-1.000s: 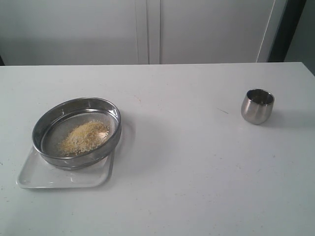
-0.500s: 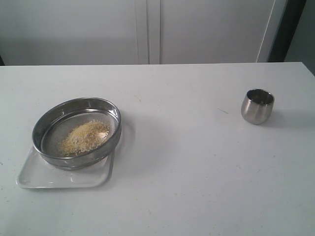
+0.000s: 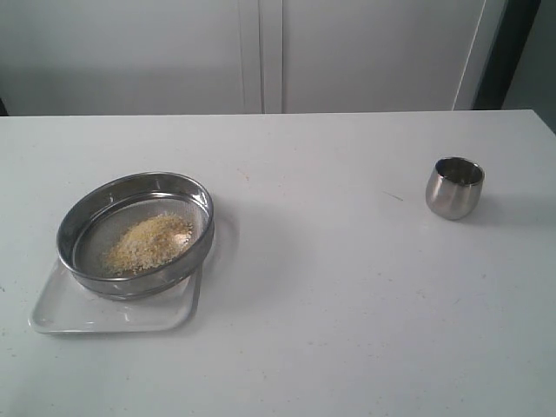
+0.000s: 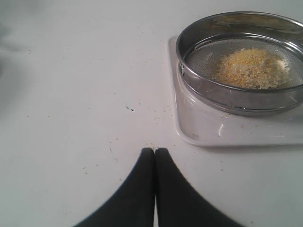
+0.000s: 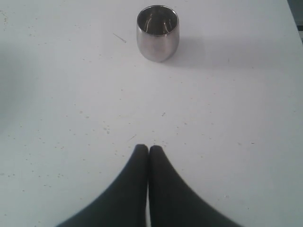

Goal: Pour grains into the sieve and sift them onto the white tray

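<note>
The sieve (image 3: 135,233) rests on the white tray (image 3: 61,314) at the left of the table. A heap of golden and pale grains (image 3: 150,241) lies on its mesh. The left wrist view shows the sieve (image 4: 227,94), the grains (image 4: 251,68) and the tray (image 4: 208,132) some way ahead of my left gripper (image 4: 155,150), which is shut and empty. My right gripper (image 5: 149,147) is shut and empty too, a stretch of table short of the small steel cup (image 5: 157,33). Neither gripper shows in the exterior view.
The small rounded steel cup (image 3: 454,187) stands upright at the right of the table. Scattered specks of grain dot the white table (image 4: 85,109) around the tray. A pale cabinet wall (image 3: 261,52) rises behind the table's far edge.
</note>
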### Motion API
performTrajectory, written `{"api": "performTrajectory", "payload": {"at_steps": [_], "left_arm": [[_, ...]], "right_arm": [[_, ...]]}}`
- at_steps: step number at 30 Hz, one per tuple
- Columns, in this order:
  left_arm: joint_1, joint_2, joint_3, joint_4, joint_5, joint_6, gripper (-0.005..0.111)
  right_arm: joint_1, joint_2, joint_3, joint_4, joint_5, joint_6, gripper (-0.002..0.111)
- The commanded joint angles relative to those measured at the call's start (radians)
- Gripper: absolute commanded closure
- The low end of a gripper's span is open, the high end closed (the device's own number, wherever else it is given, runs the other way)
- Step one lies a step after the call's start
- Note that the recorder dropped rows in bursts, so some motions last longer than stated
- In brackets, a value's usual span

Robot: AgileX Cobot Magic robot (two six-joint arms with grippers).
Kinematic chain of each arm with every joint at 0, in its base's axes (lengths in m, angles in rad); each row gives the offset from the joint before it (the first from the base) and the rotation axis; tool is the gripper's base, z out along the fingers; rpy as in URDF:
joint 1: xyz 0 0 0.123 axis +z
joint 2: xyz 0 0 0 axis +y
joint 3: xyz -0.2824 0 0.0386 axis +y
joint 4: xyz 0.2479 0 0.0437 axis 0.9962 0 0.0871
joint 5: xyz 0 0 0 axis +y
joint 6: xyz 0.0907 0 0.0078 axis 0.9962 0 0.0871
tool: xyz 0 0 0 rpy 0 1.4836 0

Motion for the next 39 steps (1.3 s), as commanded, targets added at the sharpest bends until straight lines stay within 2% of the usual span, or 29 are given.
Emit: {"api": "performTrajectory", "payload": {"at_steps": [1,25,32,39], "left_arm": [[0.001,-0.004,0.004,-0.008,-0.001,0.000,0.107],[0.001,-0.004,0.004,-0.008,-0.014,0.000,0.107],[0.001,-0.004,0.004,-0.008,-0.176,0.000,0.107],[0.001,-0.004,0.004,-0.008,-0.283,-0.002,0.107]], "right_arm": [[0.002,-0.008,0.003,0.002,-0.002,-0.002,0.108],[0.002,-0.008,0.003,0.002,-0.002,-0.002,0.108],[0.002,-0.008,0.003,0.002,-0.002,-0.002,0.108],[0.002,-0.008,0.003,0.002,-0.002,-0.002,0.108]]}}
